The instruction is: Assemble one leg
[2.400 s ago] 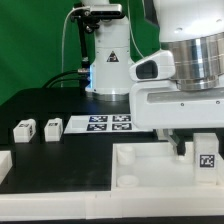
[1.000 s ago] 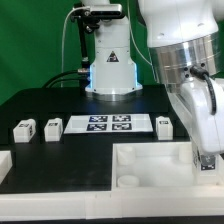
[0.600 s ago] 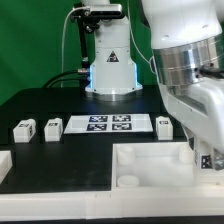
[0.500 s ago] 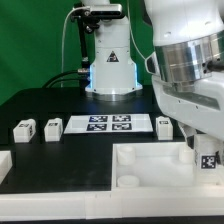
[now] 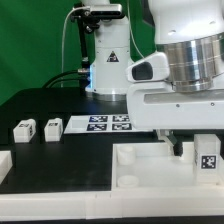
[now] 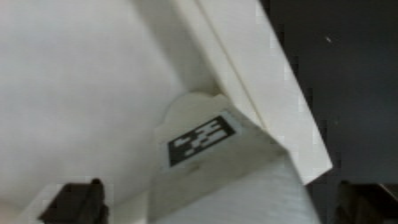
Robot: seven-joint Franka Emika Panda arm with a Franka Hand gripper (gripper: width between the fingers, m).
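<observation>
The small white plastic leg block (image 5: 207, 156) with a black-and-white square tag stands upright, long axis vertical, tag face toward the camera, at the exterior view's right, over the near right part of the large white tray-like piece (image 5: 150, 175) with raised walls. The robot's two-finger gripper (image 5: 195, 147) comes down from above; one dark finger (image 5: 180, 146) shows just left of the block, with a clear gap between them, the other is hidden, but the block is not pinched. In the wrist view the tagged leg (image 6: 222, 150) lies beside the tray's wall (image 6: 249, 80), the dark fingertips (image 6: 75, 202) spread to either side.

Two more small white tagged blocks (image 5: 38, 128) sit well apart at far left, beside the flat white marker board (image 5: 105, 123).
</observation>
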